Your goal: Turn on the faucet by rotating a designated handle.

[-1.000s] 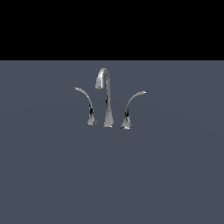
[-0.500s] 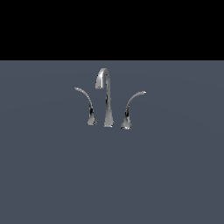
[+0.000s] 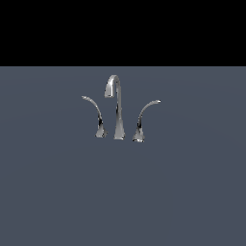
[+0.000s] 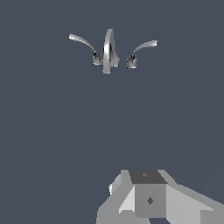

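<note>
While my gripper (image 4: 148, 199) hangs well short of the faucet (image 3: 116, 108), I cannot tell how wide my jaws stand. Its handle (image 3: 94, 114) arcs toward the exterior view's left beside the spout (image 3: 117, 115); the twin lever (image 3: 144, 117) stands right.

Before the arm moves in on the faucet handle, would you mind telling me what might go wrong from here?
1. The handle has a twin lever arcing the other way; the arm might turn the wrong one.
2. The spout stands close between the two levers, so a fingertip might clip it on approach.
3. The gripper is far from the faucet and absent from the exterior view, and the slim, shiny lever may let a finger slip off.
</note>
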